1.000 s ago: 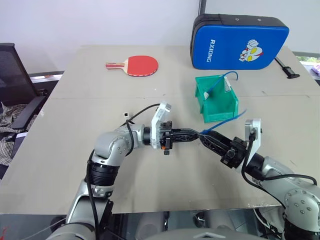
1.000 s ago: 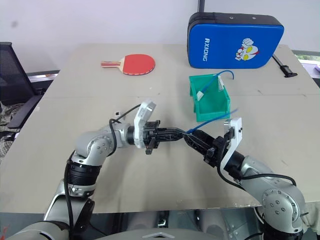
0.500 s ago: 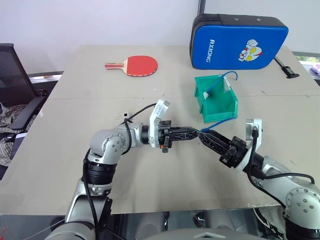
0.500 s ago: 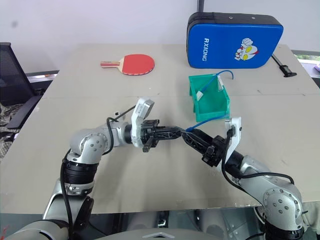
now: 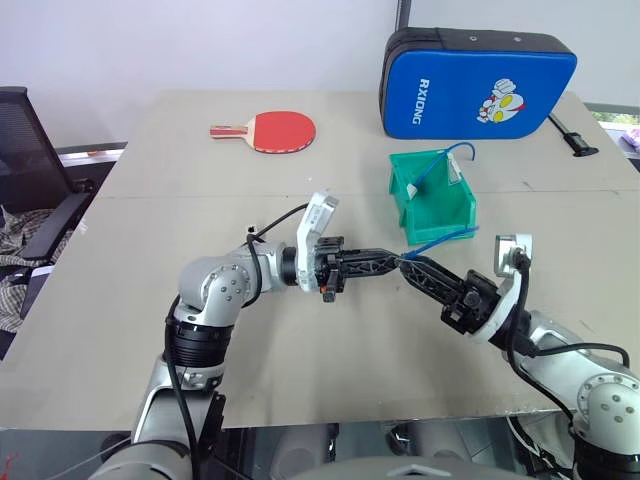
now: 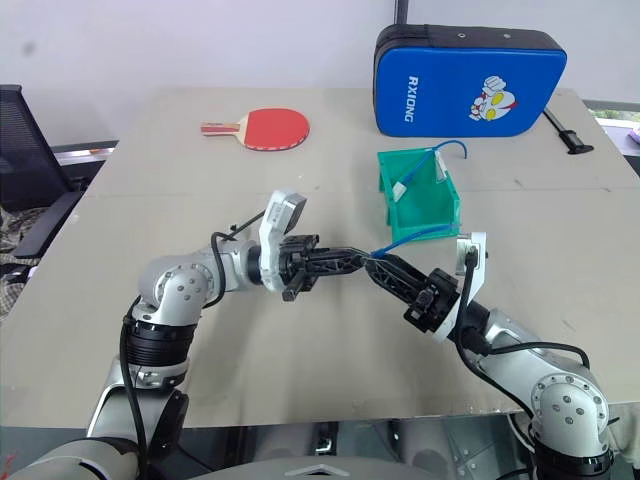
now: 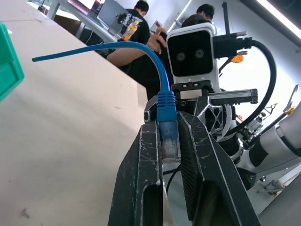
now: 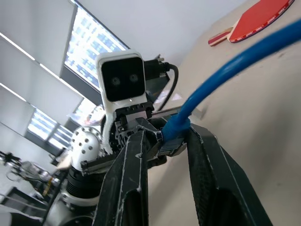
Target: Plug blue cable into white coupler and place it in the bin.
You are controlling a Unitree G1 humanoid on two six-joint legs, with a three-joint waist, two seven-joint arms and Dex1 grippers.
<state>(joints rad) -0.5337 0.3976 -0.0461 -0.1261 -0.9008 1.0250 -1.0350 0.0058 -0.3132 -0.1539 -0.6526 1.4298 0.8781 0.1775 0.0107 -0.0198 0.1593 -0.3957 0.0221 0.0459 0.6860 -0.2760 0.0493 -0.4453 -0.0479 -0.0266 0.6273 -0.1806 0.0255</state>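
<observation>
My left gripper (image 5: 398, 260) hovers over the middle of the table, shut on the clear plug of the blue cable (image 5: 445, 240), as the left wrist view shows (image 7: 168, 127). The cable arcs from there toward the front of the green bin (image 5: 440, 215), its far end free in the air. My right gripper (image 5: 408, 266) meets the left one tip to tip, set around the cable's blue boot (image 8: 176, 127) just behind the plug. A tiny white block (image 5: 250, 231), possibly the white coupler, lies on the table beside my left forearm.
Another blue cable (image 5: 445, 160) lies inside the bin. A big blue padded case (image 5: 480, 85) stands behind it. A red paddle (image 5: 280, 130) lies at the far middle of the table. An office chair (image 5: 25, 150) is off the table's left side.
My right wrist has rolled, swinging its white camera housing over to the right. Both hands stay together at the same spot, and the left gripper keeps hold of the plug.
</observation>
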